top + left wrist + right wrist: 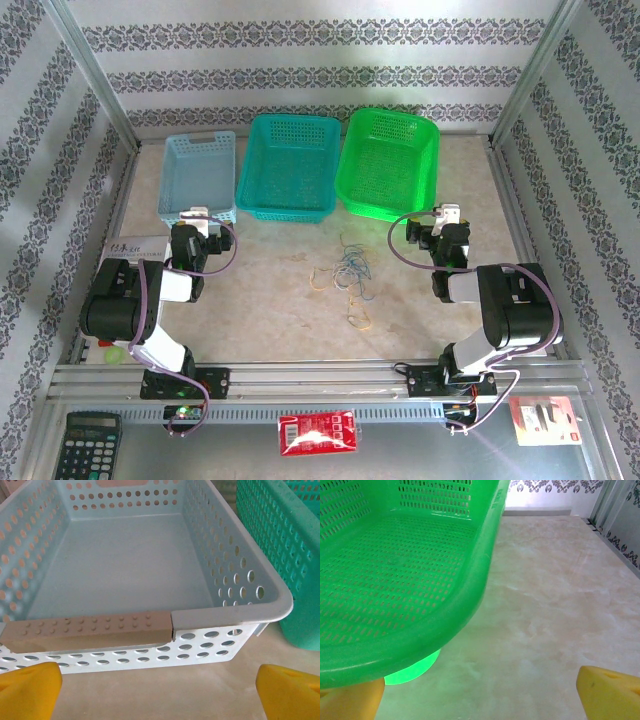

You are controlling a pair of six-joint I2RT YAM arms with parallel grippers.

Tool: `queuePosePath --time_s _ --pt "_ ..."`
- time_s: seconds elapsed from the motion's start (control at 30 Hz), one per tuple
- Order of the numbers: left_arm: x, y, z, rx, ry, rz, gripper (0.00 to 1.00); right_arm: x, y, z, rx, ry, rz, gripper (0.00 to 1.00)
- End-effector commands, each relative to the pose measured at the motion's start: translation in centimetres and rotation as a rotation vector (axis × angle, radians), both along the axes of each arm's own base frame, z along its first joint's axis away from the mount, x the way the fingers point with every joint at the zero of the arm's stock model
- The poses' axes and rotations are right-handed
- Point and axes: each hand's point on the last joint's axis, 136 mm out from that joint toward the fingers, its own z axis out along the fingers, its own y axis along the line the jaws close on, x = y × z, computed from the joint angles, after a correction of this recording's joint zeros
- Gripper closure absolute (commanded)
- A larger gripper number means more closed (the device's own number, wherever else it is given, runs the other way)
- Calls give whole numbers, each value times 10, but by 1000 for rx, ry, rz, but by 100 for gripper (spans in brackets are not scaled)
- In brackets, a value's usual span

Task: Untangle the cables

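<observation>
Top external: baskets behind cables

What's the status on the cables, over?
Left end effector open at pale blue basket. Right end effector open at green basket. Cables tangled mid-table, untouched. Nothing in the way.

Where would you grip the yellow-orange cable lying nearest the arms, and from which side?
Likely its near loop, from straight above: the yellow-orange cable lies flat on the table, curling clear of the blue tangle, so it could be pinched alone.
</observation>
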Motion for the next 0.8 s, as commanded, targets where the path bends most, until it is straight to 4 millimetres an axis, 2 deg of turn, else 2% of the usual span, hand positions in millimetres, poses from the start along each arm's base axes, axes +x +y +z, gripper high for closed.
queuePosePath --time_s 0.0,0.5,0.6,0.63,0.73,0.77 --pt "3 1 7 5 -21 -11 0 8 3 16 17 -55 14 2" --pt "3 1 6 5 -19 -6 0 6 2 17 33 -61 18 2" --pt "1 1 10 5 -32 -5 0 2 4 36 28 -112 32 2" --pt "1 2 14 6 -34 0 0 -6 6 34 24 -101 40 2" --pt "3 4 20 7 -14 10 0 -14 6 47 25 -83 34 2" --pt "3 4 22 7 -7 14 0 -13 6 57 45 -75 25 2"
